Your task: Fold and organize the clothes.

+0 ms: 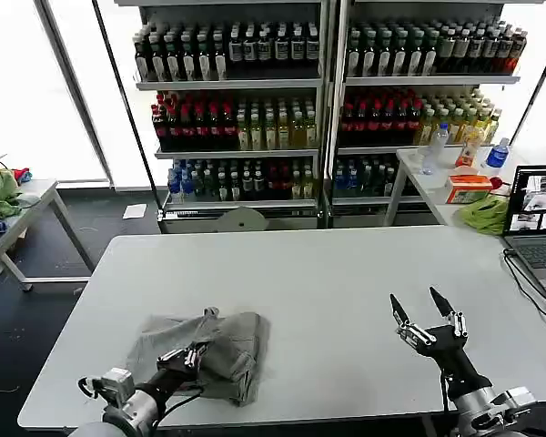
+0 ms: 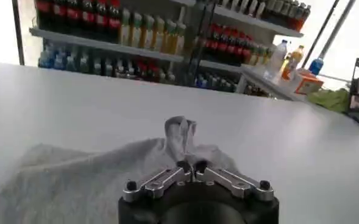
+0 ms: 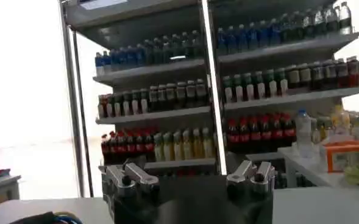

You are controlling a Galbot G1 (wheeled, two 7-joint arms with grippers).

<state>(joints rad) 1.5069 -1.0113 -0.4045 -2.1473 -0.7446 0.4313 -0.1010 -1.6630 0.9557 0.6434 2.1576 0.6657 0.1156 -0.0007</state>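
Now the left gripper (image 1: 193, 355) is clenched on a pinch of the crumpled light grey shirt (image 1: 220, 344), which lies in a loose heap on the near left part of the big white table (image 1: 346, 273); from the left wrist camera the jaws are closed tight with a little peak of fabric (image 2: 180, 131) standing up between them. That cloth looks soft, light and floppy, so I'd judge it will sag and bunch wherever it's lifted, and a hem, shoulder or sleeve edge would give a cleaner hold than a mid-body pinch like this one. The right gripper (image 1: 426, 314) hovers over the near right of the table, well apart from the shirt, fingers spread and holding nothing. As for containers, no basket or bin sits on the table; the shelves (image 1: 328, 100) behind carry rows of bottled drinks, and a laptop (image 1: 537, 228) sits at the right edge.
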